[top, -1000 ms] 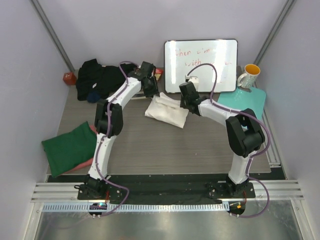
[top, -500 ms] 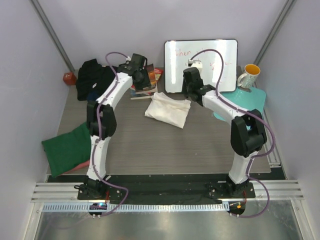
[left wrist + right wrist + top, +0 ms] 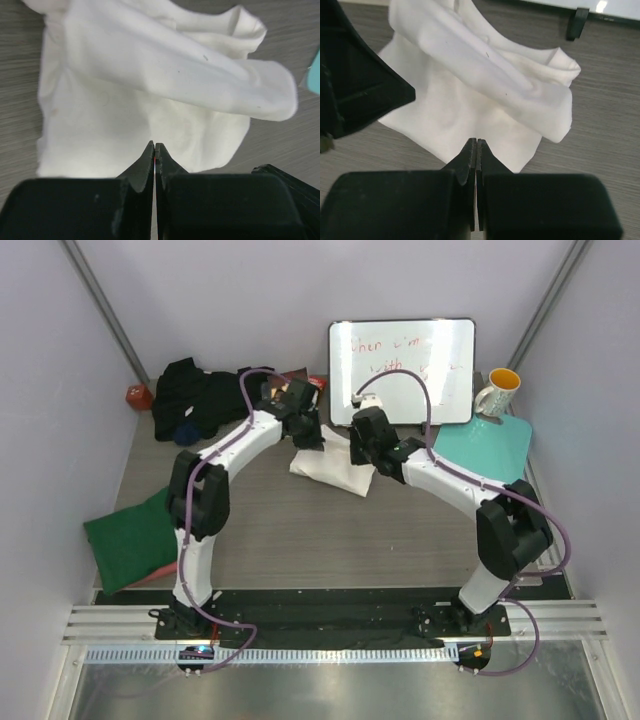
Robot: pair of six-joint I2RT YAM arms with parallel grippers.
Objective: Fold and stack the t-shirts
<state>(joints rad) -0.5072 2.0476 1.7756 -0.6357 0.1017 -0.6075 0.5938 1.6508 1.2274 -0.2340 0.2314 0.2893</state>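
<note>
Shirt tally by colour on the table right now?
white t-shirt: 1
black t-shirt heap: 1, may hide more
dark green t-shirt: 1
salmon pink t-shirt: 1, only an edge showing under the green one
total: 4

A robot lab test cell: a grey bench [image 3: 300, 530] boxed in by plain pale walls [image 3: 50, 390], the left arm [image 3: 200, 505] and right arm [image 3: 450, 480] bolted to aluminium rails [image 3: 110, 625] at its near edge, a whiteboard [image 3: 450, 350] propped behind.
</note>
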